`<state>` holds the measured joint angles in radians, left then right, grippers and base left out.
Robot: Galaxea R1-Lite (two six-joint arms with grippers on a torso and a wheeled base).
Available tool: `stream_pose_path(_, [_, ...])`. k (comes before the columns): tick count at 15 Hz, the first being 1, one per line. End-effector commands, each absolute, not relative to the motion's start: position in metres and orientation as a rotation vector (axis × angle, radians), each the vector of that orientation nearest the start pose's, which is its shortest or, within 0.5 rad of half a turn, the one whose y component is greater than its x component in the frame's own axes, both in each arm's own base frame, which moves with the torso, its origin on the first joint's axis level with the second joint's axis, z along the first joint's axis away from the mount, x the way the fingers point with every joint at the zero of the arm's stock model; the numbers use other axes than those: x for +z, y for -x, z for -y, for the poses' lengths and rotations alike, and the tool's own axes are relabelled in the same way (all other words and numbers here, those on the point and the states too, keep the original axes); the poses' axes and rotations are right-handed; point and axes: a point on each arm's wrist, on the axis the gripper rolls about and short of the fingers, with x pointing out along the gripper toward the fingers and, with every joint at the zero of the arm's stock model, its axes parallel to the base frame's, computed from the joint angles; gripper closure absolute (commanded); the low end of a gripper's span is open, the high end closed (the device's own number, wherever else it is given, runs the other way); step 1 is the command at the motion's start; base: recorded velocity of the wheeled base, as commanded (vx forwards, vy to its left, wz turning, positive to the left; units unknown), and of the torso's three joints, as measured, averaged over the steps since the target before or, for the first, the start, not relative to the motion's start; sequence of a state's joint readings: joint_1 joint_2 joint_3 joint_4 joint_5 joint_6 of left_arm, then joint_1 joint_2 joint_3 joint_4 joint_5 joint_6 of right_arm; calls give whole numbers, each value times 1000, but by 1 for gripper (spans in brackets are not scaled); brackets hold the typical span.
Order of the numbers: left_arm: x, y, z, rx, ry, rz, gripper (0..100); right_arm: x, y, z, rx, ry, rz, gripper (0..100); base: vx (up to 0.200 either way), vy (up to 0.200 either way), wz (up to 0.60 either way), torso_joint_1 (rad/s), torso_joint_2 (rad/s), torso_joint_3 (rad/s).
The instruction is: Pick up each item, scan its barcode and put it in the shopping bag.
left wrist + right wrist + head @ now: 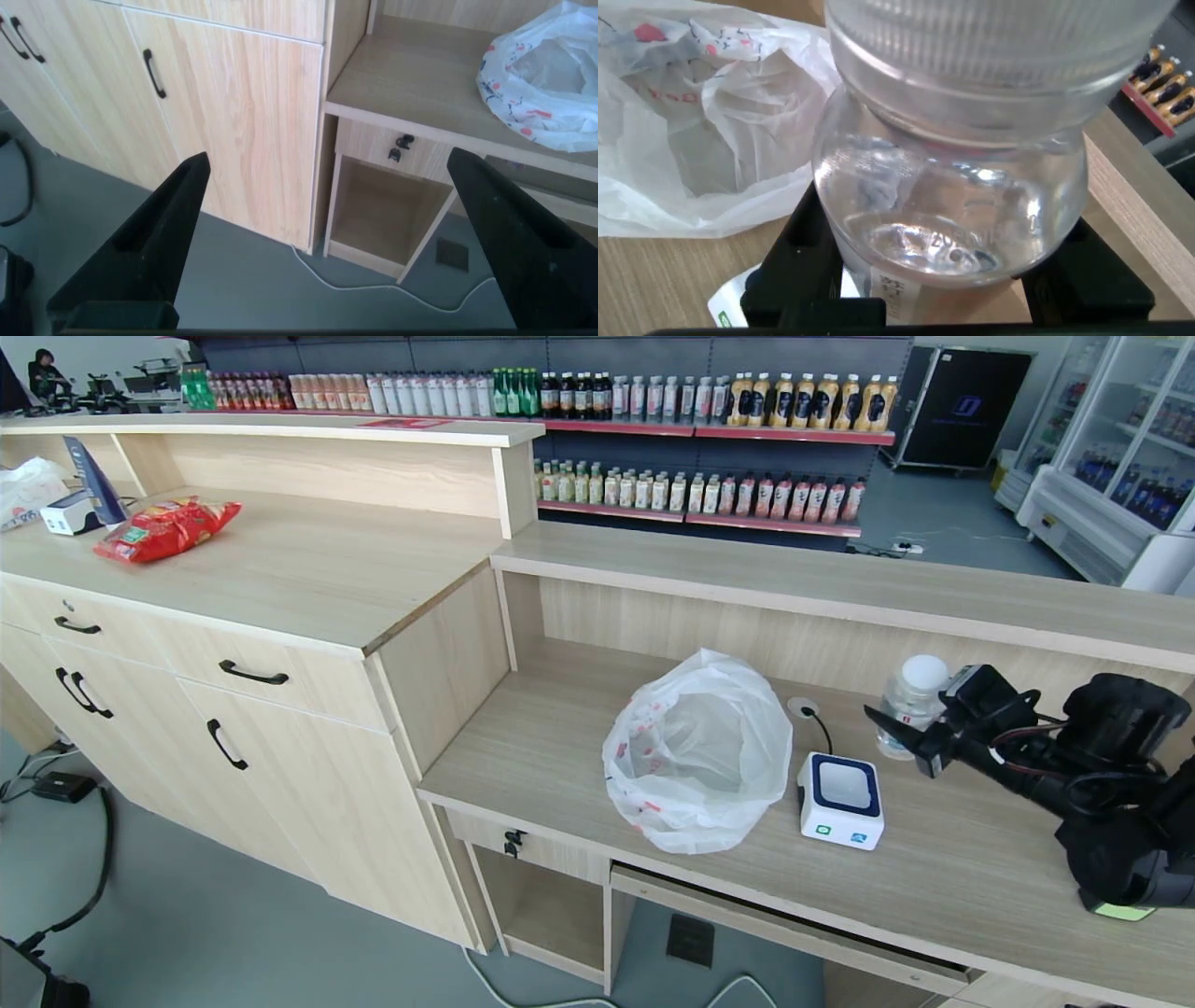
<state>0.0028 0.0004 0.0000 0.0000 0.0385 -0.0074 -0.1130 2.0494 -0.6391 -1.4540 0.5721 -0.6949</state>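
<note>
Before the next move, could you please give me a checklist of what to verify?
1. Right gripper shut on the bottle: ok.
2. Bottle lifted off the desk: cannot tell.
3. Barcode side of the bottle known: cannot tell.
4. Scanner top uncovered: ok.
5. Shopping bag mouth open: ok.
6. Left gripper open, raised, facing the cabinet doors and off the desk top: ok.
</note>
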Motion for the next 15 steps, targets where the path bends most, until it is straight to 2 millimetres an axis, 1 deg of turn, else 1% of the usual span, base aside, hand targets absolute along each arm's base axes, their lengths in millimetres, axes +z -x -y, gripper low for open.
stream_pose_path(1, [75,23,-1,43,8,0,0,189,-267,39,349,643,169,100,0,0,0,0,0,0])
stream_pose_path(2, [75,23,-1,43,8,0,0,195,-236,62,269,576,21,100,0,0,0,0,0,0])
stream_pose_path(3, [75,23,-1,43,8,0,0,196,-221,72,223,521,-37,100,0,0,0,0,0,0])
stream_pose_path(4, [75,23,-1,41,8,0,0,200,-207,77,180,449,-62,100,0,0,0,0,0,0])
stream_pose_path(5, [75,23,-1,43,8,0,0,204,-202,78,151,380,-58,100,0,0,0,0,0,0])
stream_pose_path(6, [75,23,-1,40,8,0,0,208,-200,78,98,324,-59,100,0,0,0,0,0,0])
stream_pose_path(7, [75,23,-1,41,8,0,0,209,-199,79,-1,238,-80,100,0,0,0,0,0,0])
stream_pose_path(8, [75,23,-1,43,8,0,0,207,-200,77,-98,132,-116,100,0,0,0,0,0,0])
stream_pose_path(9, [75,23,-1,41,8,0,0,206,-201,73,-153,96,-142,100,0,0,0,0,0,0])
stream_pose_path(12, [75,23,-1,41,8,0,0,206,-202,59,-322,117,-152,100,0,0,0,0,0,0])
stream_pose_path(15, [75,23,-1,43,8,0,0,212,-197,54,-339,125,-126,100,0,0,0,0,0,0])
